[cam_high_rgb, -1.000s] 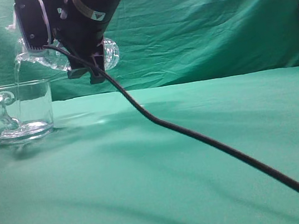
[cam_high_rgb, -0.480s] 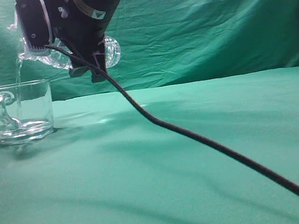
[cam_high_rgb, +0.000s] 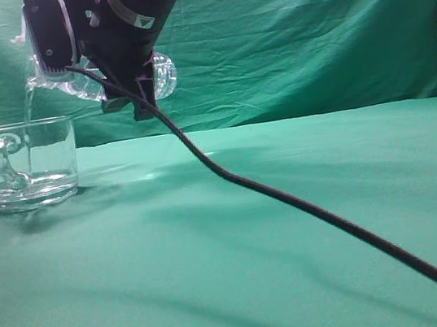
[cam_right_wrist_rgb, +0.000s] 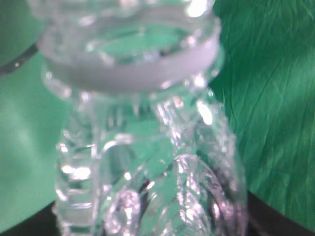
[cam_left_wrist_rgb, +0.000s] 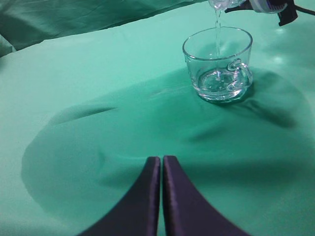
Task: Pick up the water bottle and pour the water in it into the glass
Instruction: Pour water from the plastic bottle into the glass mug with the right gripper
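Observation:
My right gripper (cam_high_rgb: 128,95) reaches across to the left of the exterior view and is shut on the water bottle (cam_high_rgb: 158,75). It holds the bottle tilted, nearly level, above the glass (cam_high_rgb: 28,163). A thin stream of water (cam_high_rgb: 26,106) falls from the neck into the glass, which holds a shallow layer. In the right wrist view the ribbed clear bottle (cam_right_wrist_rgb: 147,157) fills the frame and hides the fingers. The left wrist view shows the glass (cam_left_wrist_rgb: 219,64), the stream (cam_left_wrist_rgb: 217,29) and the bottle's neck (cam_left_wrist_rgb: 224,4). My left gripper (cam_left_wrist_rgb: 161,161) is shut and empty, well short of the glass.
A green cloth (cam_high_rgb: 300,266) covers the table and hangs as a backdrop. The right arm's black cable (cam_high_rgb: 307,208) trails from the wrist down across the cloth to the lower right. The glass stands near the cloth's left side.
The right gripper has kept the bottle tilted over the glass. Water keeps running into the glass. The left gripper's earlier position is not shown.

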